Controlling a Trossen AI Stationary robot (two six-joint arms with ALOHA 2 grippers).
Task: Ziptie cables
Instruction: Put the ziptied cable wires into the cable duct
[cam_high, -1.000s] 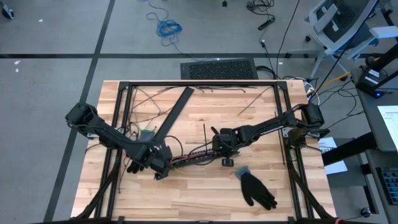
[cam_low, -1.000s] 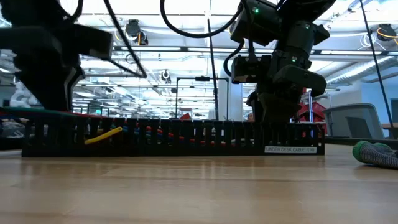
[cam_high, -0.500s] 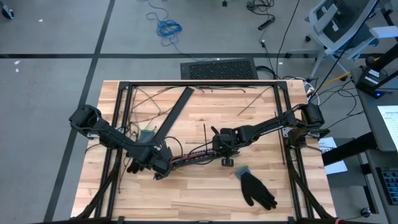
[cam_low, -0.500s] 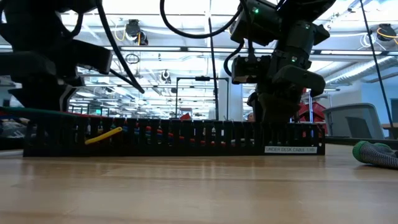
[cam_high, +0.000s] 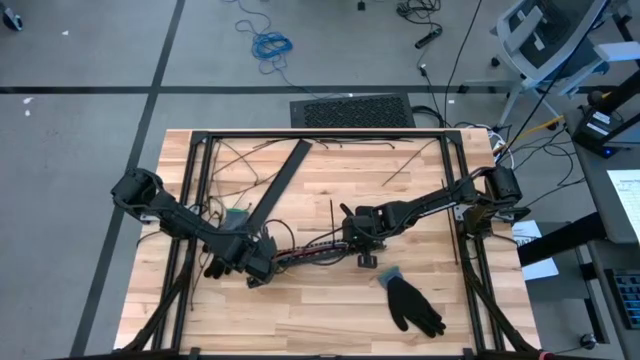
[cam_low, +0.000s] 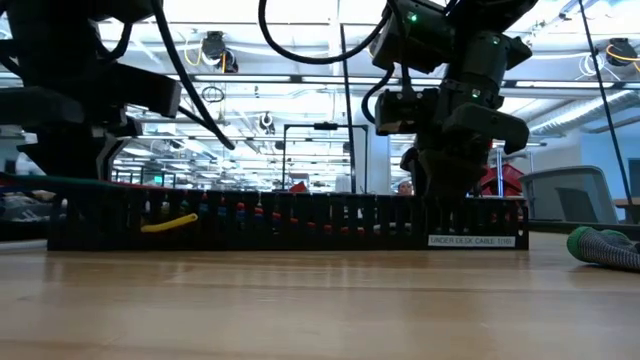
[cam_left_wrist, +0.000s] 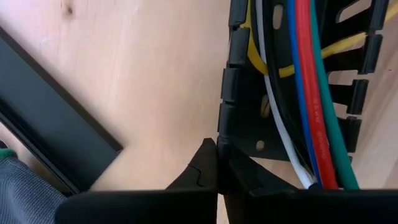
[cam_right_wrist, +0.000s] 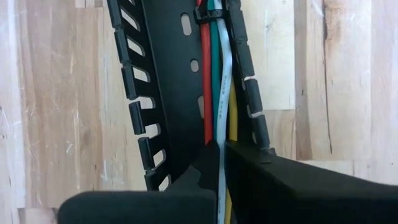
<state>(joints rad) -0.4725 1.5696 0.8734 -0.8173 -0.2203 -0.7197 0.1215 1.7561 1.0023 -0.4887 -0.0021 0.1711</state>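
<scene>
- I see the cables (cam_right_wrist: 216, 81), red, green, white and yellow, lying inside the black slotted strip (cam_low: 290, 222) in the middle of the wooden table (cam_high: 330, 310).
- My left gripper (cam_left_wrist: 217, 167) pinches one end of the strip wall, fingers together.
- My right gripper (cam_right_wrist: 219, 163) is at the other end, fingers nearly together around the cables; its tips are in view.
- A black glove (cam_high: 412, 303) lies near the front edge.

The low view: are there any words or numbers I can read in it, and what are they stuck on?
"UNDER DESK CABLE TIDY" is my best reading of the small white label at one end of the black slotted cable tray; the letters are tiny, so the last word is unsure.

No other words, numbers or signs can be read in the other views.
</scene>
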